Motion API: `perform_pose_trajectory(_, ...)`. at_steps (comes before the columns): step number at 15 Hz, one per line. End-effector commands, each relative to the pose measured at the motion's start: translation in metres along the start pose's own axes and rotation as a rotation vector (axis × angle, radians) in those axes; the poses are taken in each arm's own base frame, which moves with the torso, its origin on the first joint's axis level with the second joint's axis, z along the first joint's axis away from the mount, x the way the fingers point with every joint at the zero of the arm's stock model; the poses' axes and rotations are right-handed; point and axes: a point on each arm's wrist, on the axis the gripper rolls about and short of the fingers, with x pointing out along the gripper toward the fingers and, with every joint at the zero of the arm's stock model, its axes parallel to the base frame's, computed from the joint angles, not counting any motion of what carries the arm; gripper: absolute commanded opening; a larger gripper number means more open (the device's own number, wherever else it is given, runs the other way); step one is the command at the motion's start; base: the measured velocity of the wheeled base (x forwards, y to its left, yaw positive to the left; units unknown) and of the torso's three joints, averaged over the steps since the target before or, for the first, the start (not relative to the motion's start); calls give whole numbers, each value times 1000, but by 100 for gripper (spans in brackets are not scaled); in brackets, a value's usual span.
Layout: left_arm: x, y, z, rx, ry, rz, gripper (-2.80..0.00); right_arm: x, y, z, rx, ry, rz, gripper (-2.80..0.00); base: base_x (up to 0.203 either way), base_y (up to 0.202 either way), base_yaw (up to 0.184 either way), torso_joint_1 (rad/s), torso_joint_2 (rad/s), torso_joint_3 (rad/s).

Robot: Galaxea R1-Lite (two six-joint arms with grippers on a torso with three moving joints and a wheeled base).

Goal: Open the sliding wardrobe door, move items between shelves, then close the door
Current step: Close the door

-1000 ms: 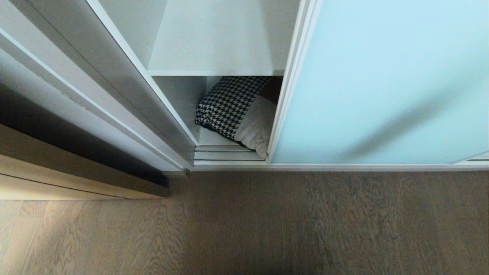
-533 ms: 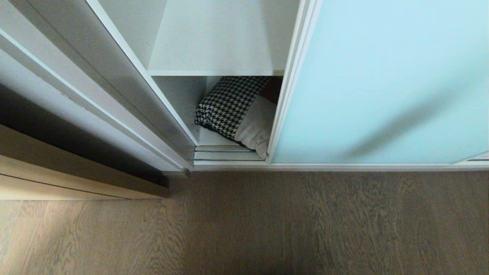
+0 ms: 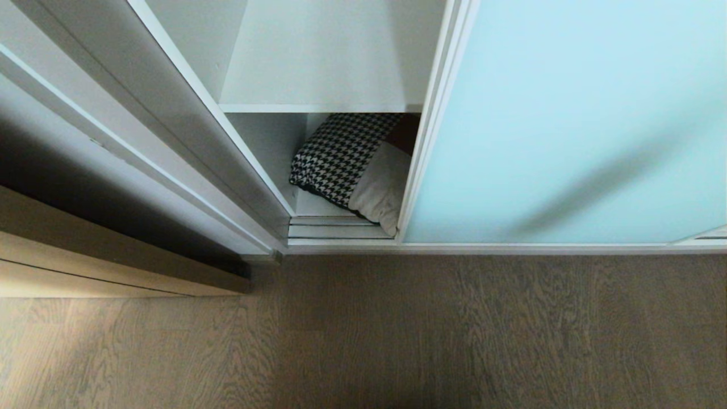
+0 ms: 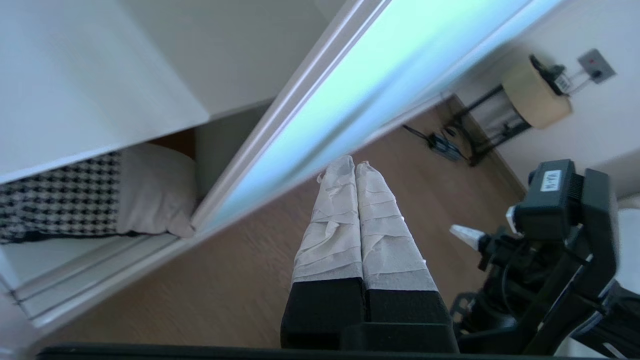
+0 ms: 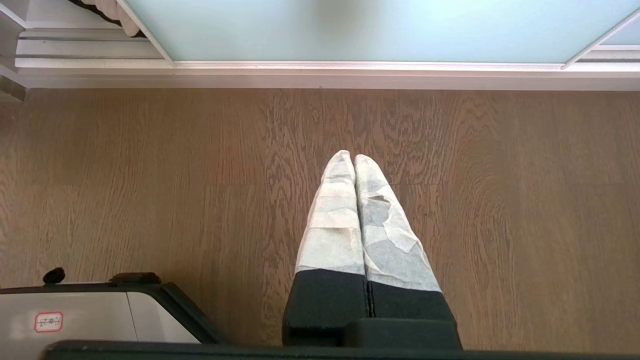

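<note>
The sliding wardrobe door [image 3: 568, 125] stands only partly open, leaving a narrow gap at the left of the wardrobe. Through the gap the cushion [image 3: 352, 165] lies on the lower shelf [image 3: 309, 204], its cream end at the near edge, touching or just beside the door frame. The upper shelf [image 3: 318, 62] above it is bare where visible.

The left claw [image 4: 356, 165] is closed and holds nothing; it sits over the floor [image 3: 397, 329] near the door's left edge. The right claw [image 5: 354, 157] is likewise closed and empty, pointing down at the floor in front of the door.

Procedure for the step in hand, judged to be widening the opening:
- Set the closed left claw against the door's left frame edge, not the glass.
- Push to the right, parallel to the bottom track [image 3: 341, 230].
- Keep the claw clear of the cushion corner so the fabric is not dragged.
- Open the gap wide enough for the cushion to pass before reaching in.

Limits of view:
- Neither arm appears in the head view.
- The cushion's right part is hidden behind the door.
- The brown patch sits in shadow and is hard to make out.
- The door's right end is cut off.
</note>
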Motion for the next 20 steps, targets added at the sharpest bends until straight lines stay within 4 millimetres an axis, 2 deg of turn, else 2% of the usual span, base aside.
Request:
perform_pose_trajectory(1,11,16,-2,-35,25,-2,-280,0,0,0,0,1,0,-280,0,0,0,0,0,0)
perform_pose_trajectory(3,18,27,-4,-57,40,13,-280,0,0,0,0,1,0,-280,0,0,0,0,0,0)
perform_pose_trajectory(5,14,24,-5,-52,29,58,-280,0,0,0,0,1,0,-280,0,0,0,0,0,0)
perform_pose_trajectory(8,6,18,-4,-13,-51,288,-280,0,0,0,0,1,0,-280,0,0,0,0,0,0)
perform_pose_trajectory(11,1,11,-4,2,-57,288,-280,0,0,0,0,1,0,-280,0,0,0,0,0,0)
perform_pose_trajectory(13,2,10,-6,-18,-27,187,-280,0,0,0,0,1,0,-280,0,0,0,0,0,0)
perform_pose_trajectory(16,-9,-3,-8,10,-73,288,-280,0,0,0,0,1,0,-280,0,0,0,0,0,0)
perform_pose_trajectory(20,-18,-5,-35,10,-43,378,-280,0,0,0,0,1,0,-280,0,0,0,0,0,0)
